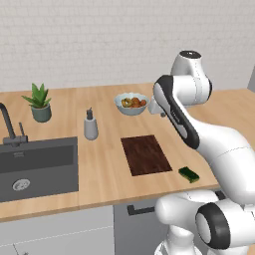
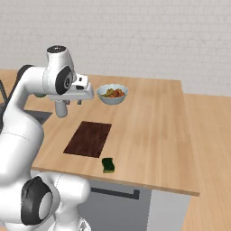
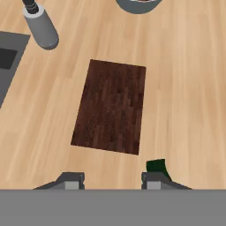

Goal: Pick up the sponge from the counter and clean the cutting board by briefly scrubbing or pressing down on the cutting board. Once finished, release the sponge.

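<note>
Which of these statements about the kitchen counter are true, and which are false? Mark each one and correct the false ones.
1. The sponge lies on the cutting board. False: it lies on the counter beside the board, near the front edge.
2. The fruit bowl stands behind the board. True.
3. The pincer grips the sponge. False: it hangs high above the counter, holding nothing.
4. The potted plant stands behind the sink. True.
5. The soap dispenser stands in the sink. False: it stands on the counter beside the sink.

Bare counter point(image 1: 107, 164) rings the cutting board point(image 1: 145, 154); soap bottle point(image 1: 90, 125) and fruit bowl point(image 1: 132, 103) stand behind.
</note>
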Available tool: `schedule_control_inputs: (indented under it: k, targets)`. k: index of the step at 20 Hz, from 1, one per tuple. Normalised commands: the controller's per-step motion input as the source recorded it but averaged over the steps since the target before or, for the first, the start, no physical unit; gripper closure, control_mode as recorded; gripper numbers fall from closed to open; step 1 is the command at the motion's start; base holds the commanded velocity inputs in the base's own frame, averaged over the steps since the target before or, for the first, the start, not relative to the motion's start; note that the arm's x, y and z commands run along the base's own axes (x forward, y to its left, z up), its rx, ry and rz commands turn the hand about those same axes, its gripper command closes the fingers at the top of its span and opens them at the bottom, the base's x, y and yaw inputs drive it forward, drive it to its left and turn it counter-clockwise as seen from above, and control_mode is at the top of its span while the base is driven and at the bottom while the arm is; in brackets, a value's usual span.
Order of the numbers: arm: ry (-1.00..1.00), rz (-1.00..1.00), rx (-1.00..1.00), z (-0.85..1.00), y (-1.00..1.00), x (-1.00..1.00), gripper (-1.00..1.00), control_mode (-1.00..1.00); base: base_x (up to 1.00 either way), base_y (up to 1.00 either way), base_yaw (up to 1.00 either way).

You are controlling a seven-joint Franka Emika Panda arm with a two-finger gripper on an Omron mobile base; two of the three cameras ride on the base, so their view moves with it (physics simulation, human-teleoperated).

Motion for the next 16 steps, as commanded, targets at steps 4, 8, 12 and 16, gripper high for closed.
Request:
schedule_control_inputs:
  k: [4,8,12,16]
  targets:
    - [0.00,0.00,0.00,0.00,0.00,-0.11,-1.00,-1.00,0.00,0.00,0.00]
    - [0.05,0.00,0.00,-0.13,-0.07,-0.35,-1.00,-1.00,0.00,0.00,0.00]
    - [0.08,-0.03,0.00,-0.24,-0.22,-0.55,-1.00,-1.00,0.00,0.00,0.00]
    - [0.06,-0.06,0.00,-0.51,-0.39,-0.50,-1.00,-1.00,0.00,0.00,0.00]
